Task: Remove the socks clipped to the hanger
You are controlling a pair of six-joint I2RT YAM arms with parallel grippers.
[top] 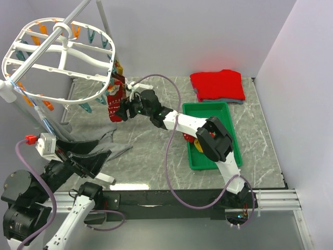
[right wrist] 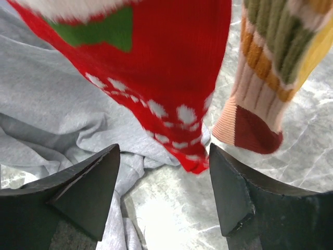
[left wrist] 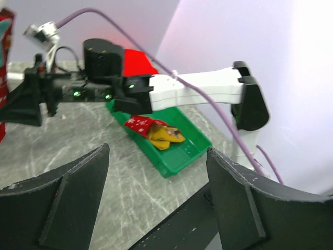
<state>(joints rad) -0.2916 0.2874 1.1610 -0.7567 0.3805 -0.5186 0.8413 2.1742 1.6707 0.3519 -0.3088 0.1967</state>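
Red sock (right wrist: 171,78) runs off-frame above; right fingers (right wrist: 83,192) seemingly spread beneath.

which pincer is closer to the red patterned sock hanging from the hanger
Right. The right pincer is open just beside the red sock, facing it. The left pincer sits back at the near left, well apart from it.

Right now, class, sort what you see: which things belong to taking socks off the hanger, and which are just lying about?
Job: hanger; red patterned sock and striped sock hanging from it; socks in the green tray.
Lying about: folded red garment; grey cloth.
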